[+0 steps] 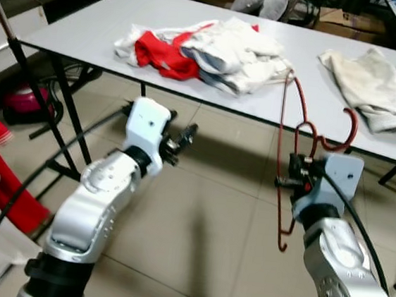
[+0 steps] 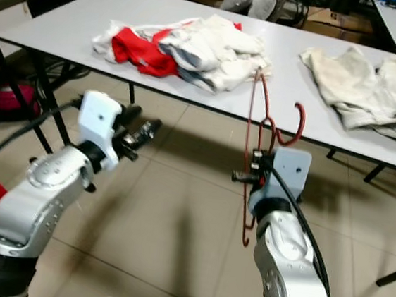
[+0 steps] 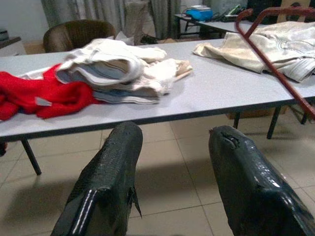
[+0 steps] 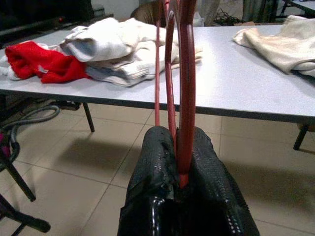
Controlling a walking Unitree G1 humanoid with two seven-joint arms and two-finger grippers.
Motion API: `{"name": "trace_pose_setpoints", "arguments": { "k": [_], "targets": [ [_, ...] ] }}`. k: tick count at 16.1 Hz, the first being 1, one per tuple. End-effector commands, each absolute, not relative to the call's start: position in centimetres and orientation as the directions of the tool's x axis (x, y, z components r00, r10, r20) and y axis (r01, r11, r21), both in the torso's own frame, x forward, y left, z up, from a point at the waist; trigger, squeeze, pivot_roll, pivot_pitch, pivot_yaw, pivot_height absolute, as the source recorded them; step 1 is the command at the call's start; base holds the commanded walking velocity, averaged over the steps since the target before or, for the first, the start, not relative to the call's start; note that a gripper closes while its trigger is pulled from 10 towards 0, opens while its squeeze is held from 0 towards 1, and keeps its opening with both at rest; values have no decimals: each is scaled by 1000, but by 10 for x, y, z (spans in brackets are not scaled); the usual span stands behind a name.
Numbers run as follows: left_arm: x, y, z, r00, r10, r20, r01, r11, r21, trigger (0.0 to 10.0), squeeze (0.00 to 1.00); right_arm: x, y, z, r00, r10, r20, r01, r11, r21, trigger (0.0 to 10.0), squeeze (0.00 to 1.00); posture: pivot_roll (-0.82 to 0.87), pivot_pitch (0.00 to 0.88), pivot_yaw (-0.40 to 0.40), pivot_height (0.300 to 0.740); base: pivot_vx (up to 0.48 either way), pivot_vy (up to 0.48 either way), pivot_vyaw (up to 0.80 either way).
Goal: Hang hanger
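Left eye view: the thin red wire hanger (image 1: pixel 287 154) is clamped upright in the right gripper (image 1: pixel 296 174), lower right, hook pointing right; left gripper (image 3: pixel 172 182) is held apart, empty.

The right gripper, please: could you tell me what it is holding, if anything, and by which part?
The right gripper is shut on the red hanger, pinching its wire body below the hook. The left gripper is open and holds nothing.

A long grey-topped table on black metal legs (image 1: pixel 89 38) spans ten to three o'clock; beige glossy floor tiles (image 1: pixel 204 220) below; a brown rounded armchair (image 3: pixel 74 33) behind.
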State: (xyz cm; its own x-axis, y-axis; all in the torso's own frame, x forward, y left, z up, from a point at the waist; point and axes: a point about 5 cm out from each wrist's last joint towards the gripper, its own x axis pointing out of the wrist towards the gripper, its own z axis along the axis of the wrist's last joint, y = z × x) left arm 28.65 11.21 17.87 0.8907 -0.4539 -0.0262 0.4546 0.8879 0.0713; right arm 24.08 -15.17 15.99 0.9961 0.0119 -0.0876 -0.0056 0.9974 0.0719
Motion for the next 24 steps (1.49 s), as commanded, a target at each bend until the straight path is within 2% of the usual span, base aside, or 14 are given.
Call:
{"name": "trace_pose_setpoints", "arguments": {
  "k": [1, 2, 3, 4, 11, 16, 24],
  "targets": [
    [286, 105, 180, 876, -482, -20, 482, 873, 75, 10000, 0, 238, -158, 162, 997, -5, -74, 11, 997, 75, 0, 0, -22, 59, 15, 740, 0, -360, 0],
    [286, 104, 180, 876, -482, -19, 482, 873, 75, 10000, 0, 238, -158, 162, 997, -7, -74, 13, 997, 73, 0, 0, -22, 59, 15, 740, 0, -360, 0],
    [286, 105, 180, 876, -481, -19, 481, 873, 76, 10000, 0, 238, -159, 161, 997, -17, -79, 21, 998, 60, 6941, 0, -23, 56, 14, 740, 0, -356, 0],
    [286, 105, 180, 877, -481, -20, 481, 873, 77, 10000, 0, 238, -160, 161, 997, -20, -81, 24, 998, 55, 10000, 0, -23, 56, 14, 740, 0, -345, 0],
    [290, 113, 176, 908, -418, -42, 420, 904, 81, 10000, 0, 238, -156, 162, 997, 3, -79, 1, 998, 56, 10000, 0, -23, 53, 13, 740, 0, 0, 0],
    [288, 112, 174, 906, -420, -44, 422, 903, 75, 10000, 0, 239, -158, 160, 995, -7, -98, 11, 999, 46, 10000, 0, -24, 60, 8, 740, 0, 0, 0],
    [289, 111, 175, 902, -430, -36, 431, 901, 49, 10000, 0, 238, -161, 160, 994, -22, -103, 27, 998, 49, 10000, 0, -30, 69, 11, 740, 0, 0, -800]
  ]
}}
